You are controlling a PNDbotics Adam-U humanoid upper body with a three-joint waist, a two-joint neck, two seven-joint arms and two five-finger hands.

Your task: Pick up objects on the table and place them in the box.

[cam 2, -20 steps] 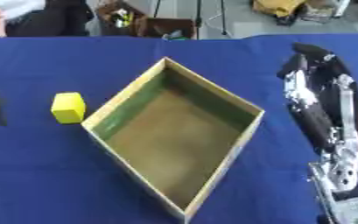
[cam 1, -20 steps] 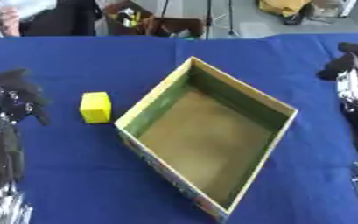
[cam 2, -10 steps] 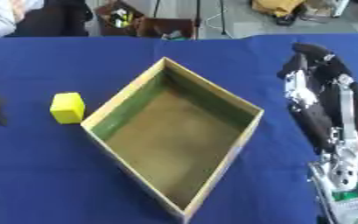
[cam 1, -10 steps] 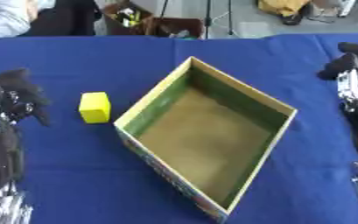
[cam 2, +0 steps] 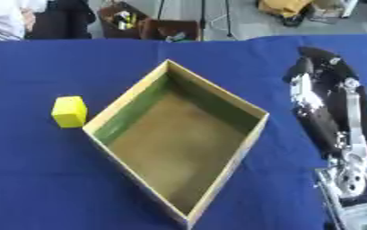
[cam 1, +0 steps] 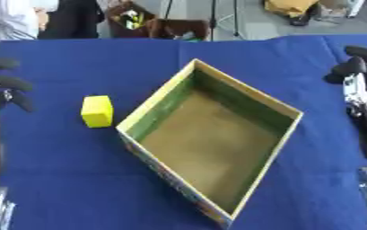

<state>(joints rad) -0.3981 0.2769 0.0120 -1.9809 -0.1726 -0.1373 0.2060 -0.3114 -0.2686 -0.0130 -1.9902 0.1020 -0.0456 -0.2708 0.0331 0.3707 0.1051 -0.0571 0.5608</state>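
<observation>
A blue cloth covers the table, and on it sits an open box turned cornerwise like a diamond, its inner walls green and its floor plain brown, with nothing inside. A yellow block lies on the cloth to the left of the box, just beside its left wall but not touching it. The left hand shows at the left edge, further left than the block and apart from it; its dark fingers are spread and bent a little, holding nothing. In the right eye view that hand is out of the picture. The right hand hangs over the cloth to the right of the box, near its right corner and clear of it, with the arm running down toward the lower right corner. Its fingers look curled in somewhat at the top, and it holds nothing, though I cannot tell for certain from here how far they are closed. Beyond the far edge of the table are bags and stands on the floor.
</observation>
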